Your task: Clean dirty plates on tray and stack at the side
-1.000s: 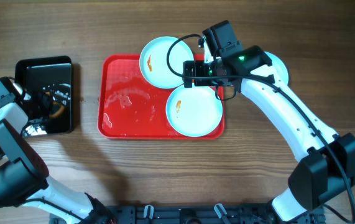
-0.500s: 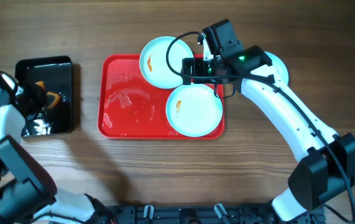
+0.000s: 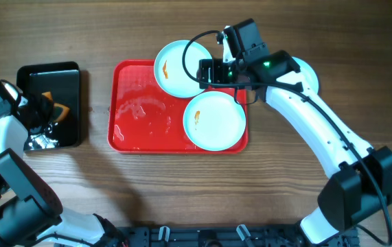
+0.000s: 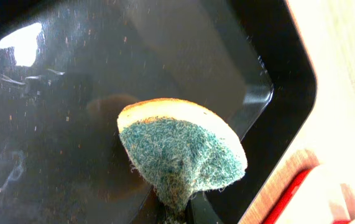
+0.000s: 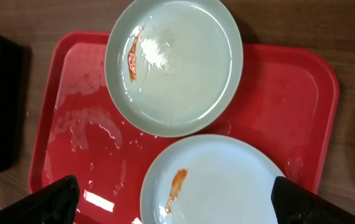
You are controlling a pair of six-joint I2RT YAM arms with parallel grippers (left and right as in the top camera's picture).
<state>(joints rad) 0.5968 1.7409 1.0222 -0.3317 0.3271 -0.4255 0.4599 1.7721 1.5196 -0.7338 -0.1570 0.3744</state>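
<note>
- Since a second ago: the left fingers [image 3: 42,108] have lifted almost straight up from the black tray [image 3: 62,74], bringing the sponge [image 4: 180,146] with them. The right fingers [image 3: 208,71] have crept slightly up and left. Plates have not moved.
- Left fingers: clamped fully down on the sponge, pinching its lower tip. Green scouring face points at the wrist camera, with an orange-yellow edge on top. The sponge hangs over the glossy black tray, near its corner.
- Right fingers: spread as wide as they go, holding nothing, hovering over the spot where the two tray plates meet.
- Red tray [image 3: 134,116]: centre of the tabletop [image 3: 182,192]. Its left half is bare, with wet streaks.
- Far plate [image 3: 180,67]: at the tray's top edge and overhanging the rim. It has an orange smear on its left side and the surface looks wet.
- Near plate [image 3: 215,121]: in the tray's lower right corner, edge touching the far plate. It has a small orange smear on its left side.
- Third plate [image 3: 310,72]: off the tray on the tabletop to the right, mostly hidden under the right arm. Cannot tell if it is clean.
</note>
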